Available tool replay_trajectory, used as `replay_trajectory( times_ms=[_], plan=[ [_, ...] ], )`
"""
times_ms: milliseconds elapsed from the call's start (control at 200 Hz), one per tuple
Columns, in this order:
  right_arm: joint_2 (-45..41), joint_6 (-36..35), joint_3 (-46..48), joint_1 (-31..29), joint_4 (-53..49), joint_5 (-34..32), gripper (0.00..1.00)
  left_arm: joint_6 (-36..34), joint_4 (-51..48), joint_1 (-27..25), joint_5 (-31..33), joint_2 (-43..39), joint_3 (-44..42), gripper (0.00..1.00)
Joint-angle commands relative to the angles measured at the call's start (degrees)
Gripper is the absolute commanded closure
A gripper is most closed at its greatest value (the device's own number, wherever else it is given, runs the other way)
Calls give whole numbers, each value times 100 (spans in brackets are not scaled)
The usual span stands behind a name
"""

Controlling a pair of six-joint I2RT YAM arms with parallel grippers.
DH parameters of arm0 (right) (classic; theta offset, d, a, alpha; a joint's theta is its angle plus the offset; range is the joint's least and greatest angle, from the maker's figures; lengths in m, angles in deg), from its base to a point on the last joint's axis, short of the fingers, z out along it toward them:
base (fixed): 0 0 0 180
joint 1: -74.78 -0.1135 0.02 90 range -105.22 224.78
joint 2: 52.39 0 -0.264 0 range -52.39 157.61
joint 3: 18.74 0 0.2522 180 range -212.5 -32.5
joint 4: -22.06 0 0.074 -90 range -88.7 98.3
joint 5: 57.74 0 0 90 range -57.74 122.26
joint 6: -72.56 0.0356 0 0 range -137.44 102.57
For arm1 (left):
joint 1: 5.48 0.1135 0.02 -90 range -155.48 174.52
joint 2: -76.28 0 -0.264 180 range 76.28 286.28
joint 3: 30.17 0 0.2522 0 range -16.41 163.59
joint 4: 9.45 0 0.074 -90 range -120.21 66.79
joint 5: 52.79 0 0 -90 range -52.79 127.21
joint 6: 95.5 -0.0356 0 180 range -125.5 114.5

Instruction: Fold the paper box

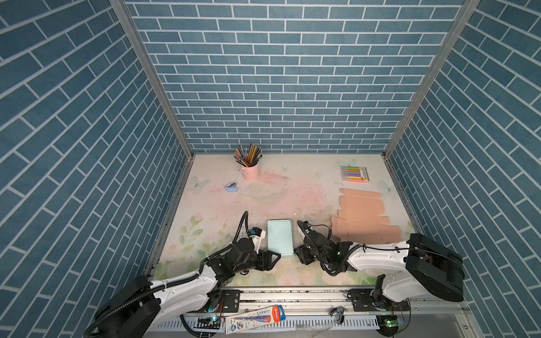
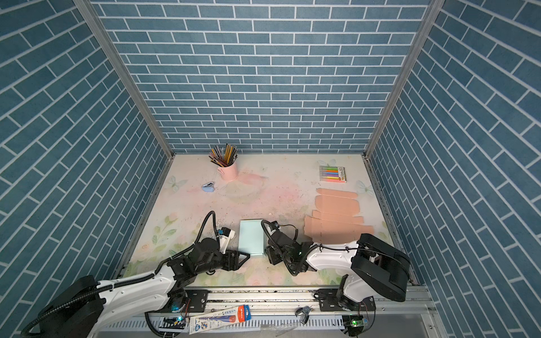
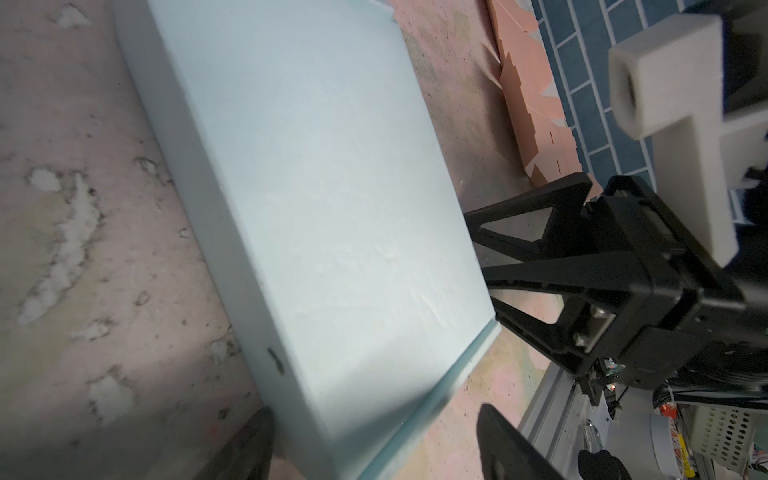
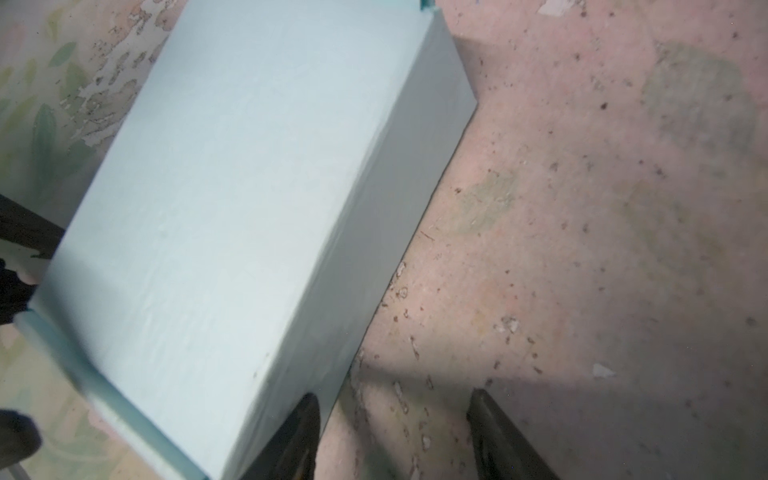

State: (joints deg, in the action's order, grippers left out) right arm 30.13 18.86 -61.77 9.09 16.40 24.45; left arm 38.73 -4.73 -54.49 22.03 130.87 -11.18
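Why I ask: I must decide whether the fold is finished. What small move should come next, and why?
Probably close the left gripper on the darker lip at the near end of the light blue paper box and press it in. The box looks otherwise closed, that lip juts out, and the open jaws straddle that corner.

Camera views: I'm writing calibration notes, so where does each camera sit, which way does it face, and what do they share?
Both top views: high over the front rail, looking down toward the back wall; left arm and right arm show, left gripper and right gripper flanking the blue box.
Left wrist: on the left arm, looking along its fingers at the blue box; right gripper beyond.
Right wrist: on the right arm, looking along its fingers at a box corner.
Shared: all show the blue box.
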Motion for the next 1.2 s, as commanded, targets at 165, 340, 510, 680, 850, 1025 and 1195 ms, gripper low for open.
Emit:
replay_trajectory(
  times_ms=[165, 340, 510, 680, 850, 1025, 1195],
  plan=[
    [160, 401, -57, -343, 325, 380, 41, 119, 367, -293, -92, 187, 153, 24],
    [108, 373, -64, -352, 429, 344, 41, 156, 368, -368, -42, 168, 131, 24],
    [78, 284, -131, -381, 591, 454, 41, 208, 376, -453, 5, 122, 127, 24],
    [26, 202, -131, -457, 865, 594, 41, 235, 342, -547, 53, 57, 136, 25],
    [33, 152, -204, -510, 948, 624, 41, 270, 305, -613, 82, -32, 153, 25],
    [27, 142, -234, -510, 985, 602, 41, 297, 288, -684, 132, -60, 145, 25],
    [45, 224, -151, -507, 939, 513, 41, 332, 341, -681, 197, -55, 60, 26]
  ],
)
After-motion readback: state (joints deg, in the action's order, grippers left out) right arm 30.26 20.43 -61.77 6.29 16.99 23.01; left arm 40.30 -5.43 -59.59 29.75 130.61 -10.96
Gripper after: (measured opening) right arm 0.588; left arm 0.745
